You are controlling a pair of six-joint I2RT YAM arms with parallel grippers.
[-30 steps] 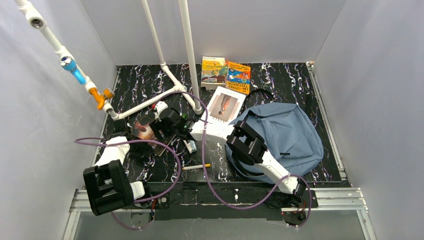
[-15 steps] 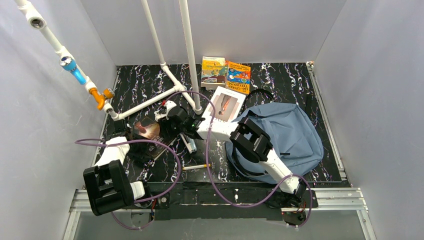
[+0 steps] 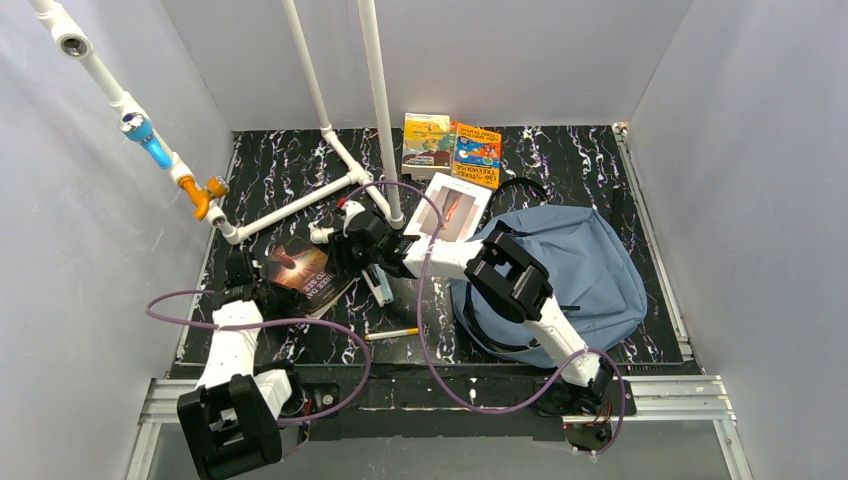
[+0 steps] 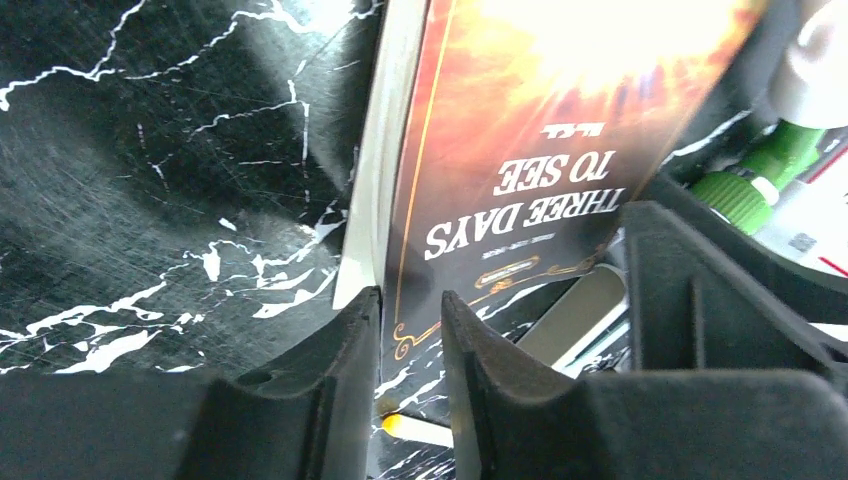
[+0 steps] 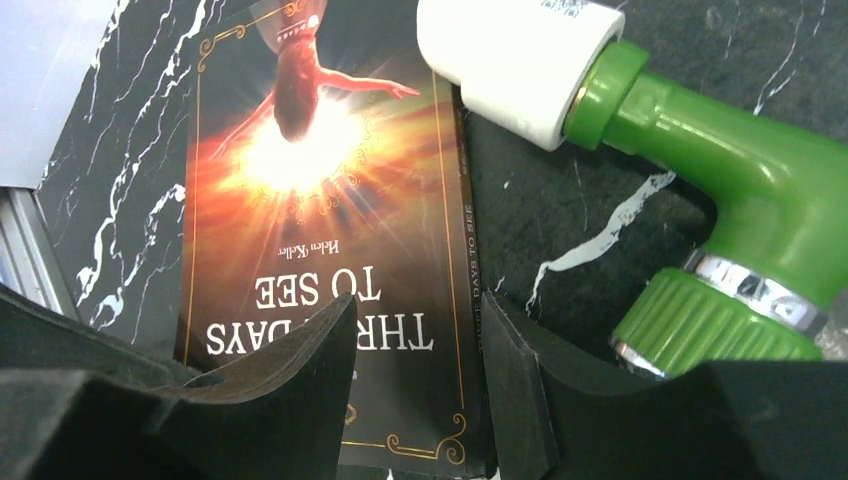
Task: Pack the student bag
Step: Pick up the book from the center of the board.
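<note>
The left arm (image 3: pixel 232 345) reaches straight away from its base at the near-left corner, over the black white-veined marble-look table (image 3: pixel 290 165), with its wrist dipped low. The left gripper (image 4: pixel 410 300) sits at the near corner of a glossy dark paperback with a fiery orange cover titled "Three Days to See" (image 3: pixel 305 270). Its fingers (image 4: pixel 350 340) are part open around that corner, one against the page edge and one on the cover.

The right arm (image 3: pixel 520 290) stretches from its near-right base leftward across the table, elbow raised and forearm lying low. The right gripper (image 5: pixel 418 305) hangs over the book's spine edge with its jaws apart: one finger is above the cover, the other past the spine. A white-and-green capped tube (image 5: pixel 740 200) lies just beside it.

The soft slate-blue fabric backpack with black straps (image 3: pixel 590 260) lies flat on the right half of the table, partly under the right arm and well apart from the book.
</note>
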